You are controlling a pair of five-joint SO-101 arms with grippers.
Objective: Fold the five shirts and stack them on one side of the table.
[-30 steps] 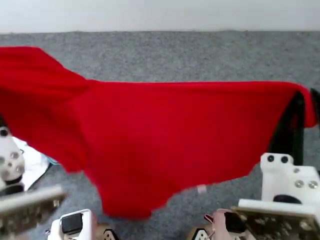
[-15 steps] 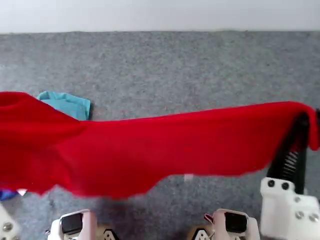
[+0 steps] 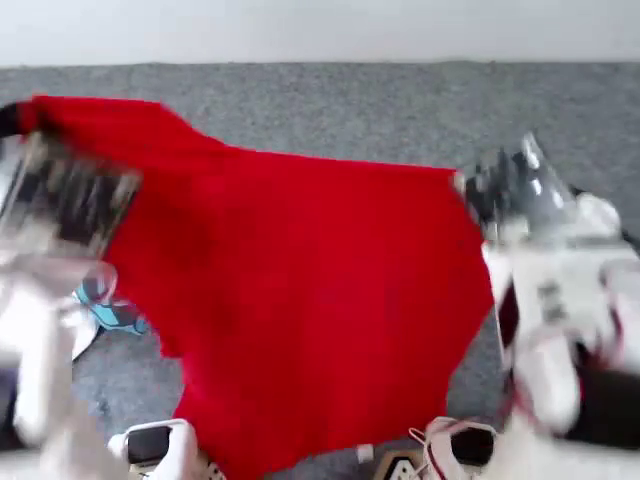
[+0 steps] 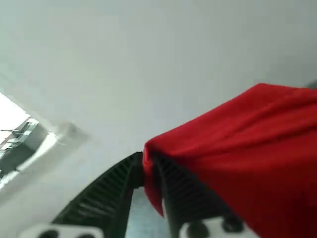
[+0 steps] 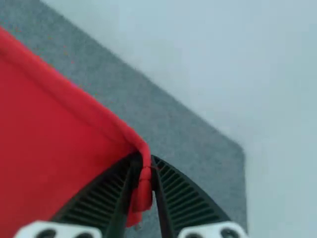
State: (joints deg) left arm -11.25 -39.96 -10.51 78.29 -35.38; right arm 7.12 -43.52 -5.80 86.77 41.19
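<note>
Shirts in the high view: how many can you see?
2. A red shirt held up across the table; a teal one peeks out beside it. More may lie hidden underneath.

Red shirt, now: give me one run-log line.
left gripper: shut on red shirt | right gripper: shut on red shirt | state: held spread above grey table

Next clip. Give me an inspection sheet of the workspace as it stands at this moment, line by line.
Surface: grey, felt-like table.
Job's things: red shirt held spread out between both grippers; teal cloth peeking out at its edge, possibly another shirt.
Clutter: nothing seen.
Grippers: left gripper shut on a corner of the red shirt; right gripper shut on its edge.
Cables: thin wires along the right arm.
Surroundings: pale wall behind the table.
</note>
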